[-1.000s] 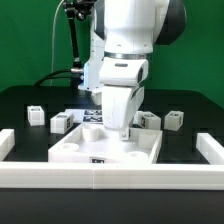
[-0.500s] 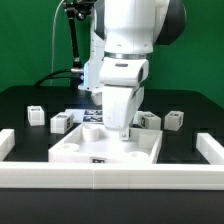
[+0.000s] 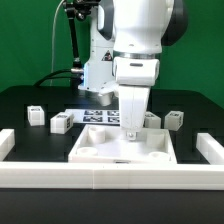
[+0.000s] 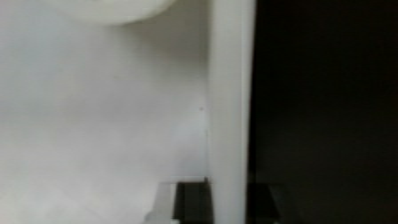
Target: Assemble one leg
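Observation:
My gripper (image 3: pixel 133 133) reaches down onto the far rim of the large flat white square panel (image 3: pixel 105 150) at the table's front. In the wrist view the dark fingertips (image 4: pixel 192 205) sit either side of the panel's raised rim (image 4: pixel 228 100), so the gripper (image 4: pixel 228 205) is shut on it. Several small white legs with tags stand behind the panel: two on the exterior view's left (image 3: pixel 35 115) (image 3: pixel 60 123) and two on its right (image 3: pixel 150 120) (image 3: pixel 175 119). No leg is in the gripper.
The marker board (image 3: pixel 98 117) lies on the black table behind the panel. A low white wall (image 3: pixel 110 176) runs along the front, with ends at both sides (image 3: pixel 8 142) (image 3: pixel 212 146). The arm's base and cables stand at the back.
The gripper and the panel it holds have shifted together toward the exterior view's right. The legs have not moved.

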`<state>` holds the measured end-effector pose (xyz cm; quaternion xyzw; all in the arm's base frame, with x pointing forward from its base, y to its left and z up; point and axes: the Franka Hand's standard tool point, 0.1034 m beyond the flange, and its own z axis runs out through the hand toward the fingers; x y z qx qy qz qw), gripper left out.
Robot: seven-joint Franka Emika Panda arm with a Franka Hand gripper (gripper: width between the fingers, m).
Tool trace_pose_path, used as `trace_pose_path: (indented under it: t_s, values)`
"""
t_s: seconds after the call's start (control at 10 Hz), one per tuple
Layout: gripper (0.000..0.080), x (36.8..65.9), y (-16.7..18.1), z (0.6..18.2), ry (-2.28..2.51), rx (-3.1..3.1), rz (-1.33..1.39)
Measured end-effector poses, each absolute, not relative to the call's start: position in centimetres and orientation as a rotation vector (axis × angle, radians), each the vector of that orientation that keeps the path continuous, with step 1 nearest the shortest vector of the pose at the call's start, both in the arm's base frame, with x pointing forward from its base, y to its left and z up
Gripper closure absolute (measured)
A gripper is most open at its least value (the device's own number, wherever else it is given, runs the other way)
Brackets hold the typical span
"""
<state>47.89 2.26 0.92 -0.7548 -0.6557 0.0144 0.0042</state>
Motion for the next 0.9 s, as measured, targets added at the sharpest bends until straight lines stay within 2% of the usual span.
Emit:
trace_pose_path:
  t_s: [0.4,0.9]
  values:
    - [0.0741,47.9,2.9,0.8,-2.152,-2.280,0.041]
    - [0.0740,48.1,7.8,0.8,-2.211,-2.237,0.016]
